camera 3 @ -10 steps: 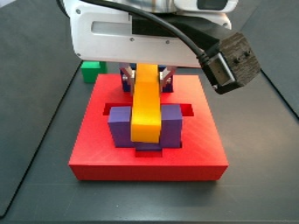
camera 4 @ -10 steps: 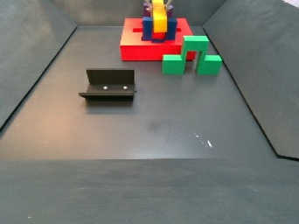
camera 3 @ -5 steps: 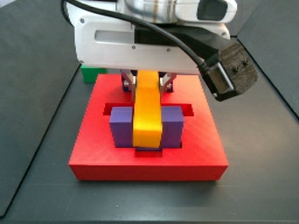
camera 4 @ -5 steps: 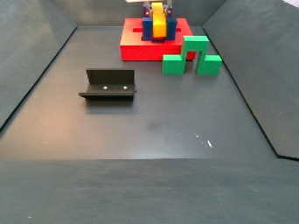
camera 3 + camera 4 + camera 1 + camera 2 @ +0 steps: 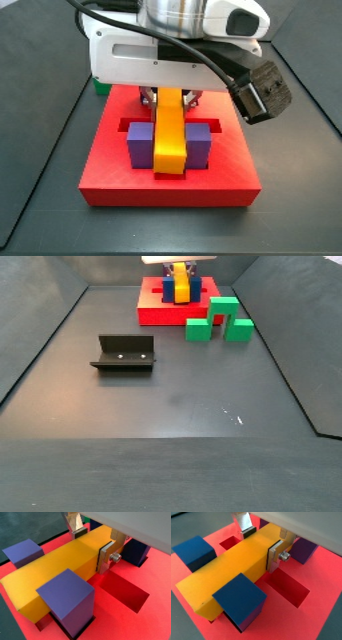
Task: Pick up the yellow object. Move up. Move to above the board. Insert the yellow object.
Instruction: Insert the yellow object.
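Note:
The yellow object (image 5: 60,567) (image 5: 228,572) is a long orange-yellow bar lying low along the board (image 5: 155,572) (image 5: 323,568), between upright posts (image 5: 67,597) (image 5: 238,601). My gripper (image 5: 92,547) (image 5: 261,546) is shut on the bar's far part, one dark pad on each long side. In a side view the bar (image 5: 170,135) sits between two purple posts (image 5: 139,145), with the gripper (image 5: 168,98) right above the red board (image 5: 167,190). In a side view from far off, the board (image 5: 155,316), bar (image 5: 179,289) and gripper (image 5: 181,270) are at the back.
Green blocks (image 5: 221,318) stand beside the board; one (image 5: 102,82) shows behind it. The fixture (image 5: 123,354) stands on the dark floor to the left. A square recess (image 5: 125,594) lies open next to the bar. Sloped dark walls ring the floor.
The gripper has come down with the yellow bar. The bar now sits lower and flatter between the posts than a second ago.

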Robot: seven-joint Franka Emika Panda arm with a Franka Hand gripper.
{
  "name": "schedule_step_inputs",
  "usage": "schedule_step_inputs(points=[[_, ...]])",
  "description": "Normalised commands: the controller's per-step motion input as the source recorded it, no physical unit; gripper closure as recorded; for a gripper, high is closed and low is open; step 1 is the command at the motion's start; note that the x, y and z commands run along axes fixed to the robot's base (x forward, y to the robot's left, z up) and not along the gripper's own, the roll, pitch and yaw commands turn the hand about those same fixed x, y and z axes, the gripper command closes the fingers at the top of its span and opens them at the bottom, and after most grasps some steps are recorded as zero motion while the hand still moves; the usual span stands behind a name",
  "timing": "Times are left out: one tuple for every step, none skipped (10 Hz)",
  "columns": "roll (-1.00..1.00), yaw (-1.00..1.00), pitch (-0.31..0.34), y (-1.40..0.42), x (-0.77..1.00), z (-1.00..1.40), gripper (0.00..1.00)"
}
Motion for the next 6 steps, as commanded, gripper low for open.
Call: schedule_step_inputs(points=[[0.00,0.00,0.026,0.00,0.02,-0.20,1.00],[0.00,0.00,0.019,0.00,0.01,-0.20,1.00],[0.00,0.00,0.011,-0.01,0.04,-0.18,1.00],[0.00,0.00,0.009,-0.01,0.08,-0.16,1.00],[0.00,0.00,0.003,-0.01,0.19,-0.16,1.00],[0.00,0.00,0.001,-0.01,0.20,-0.15,1.00]])
